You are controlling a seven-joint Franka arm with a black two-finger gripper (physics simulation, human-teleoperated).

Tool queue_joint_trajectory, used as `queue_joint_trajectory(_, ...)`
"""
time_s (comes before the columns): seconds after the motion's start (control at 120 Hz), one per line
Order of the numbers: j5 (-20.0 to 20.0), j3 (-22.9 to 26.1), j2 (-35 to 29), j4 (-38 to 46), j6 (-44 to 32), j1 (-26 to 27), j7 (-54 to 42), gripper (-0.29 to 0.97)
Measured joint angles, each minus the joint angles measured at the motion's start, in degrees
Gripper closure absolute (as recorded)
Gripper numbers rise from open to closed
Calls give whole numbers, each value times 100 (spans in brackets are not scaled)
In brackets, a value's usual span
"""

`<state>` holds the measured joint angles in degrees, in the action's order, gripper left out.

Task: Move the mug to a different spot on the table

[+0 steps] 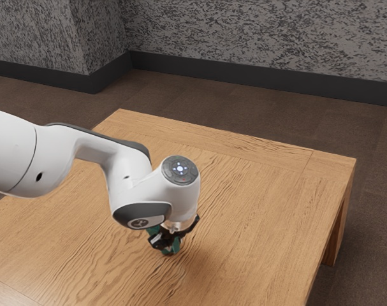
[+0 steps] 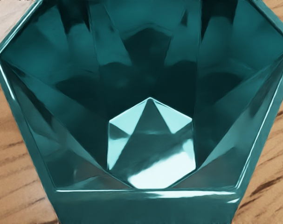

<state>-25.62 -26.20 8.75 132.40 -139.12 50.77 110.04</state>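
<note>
Gently: keep pincer (image 1: 168, 243) centred over teal mug (image 2: 146, 116), directly beneath hand, low at worktop (image 1: 263, 191); whether clamped or apart, impossible to tell. Lift straight, carry level, set down elsewhere.

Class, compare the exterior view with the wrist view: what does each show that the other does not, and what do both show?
From the exterior view: the white arm reaching down, its gripper low over the table, the table's edges, the brown floor and the speckled grey wall.
From the wrist view: a look straight into the mug, with its faceted teal inner walls and pale hexagonal bottom.
Shared: the teal mug, right under the hand, and the wood-grain tabletop around it.
</note>
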Motion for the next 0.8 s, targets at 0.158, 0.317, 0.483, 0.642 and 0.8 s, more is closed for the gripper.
queue_joint_trajectory(0.158, -208, 47, -10, -138, 100, -1, 19, 62)
queue_joint_trajectory(0.317, -428, 44, -20, -286, 279, -4, 32, 67)
queue_joint_trajectory(0.483, -955, -30, -14, -330, 368, -24, 89, 73)
queue_joint_trajectory(0.642, -1647, -164, 13, -430, 393, -110, 213, 75)
queue_joint_trajectory(0.8, -2028, -176, 233, -544, 282, -488, 341, 74)
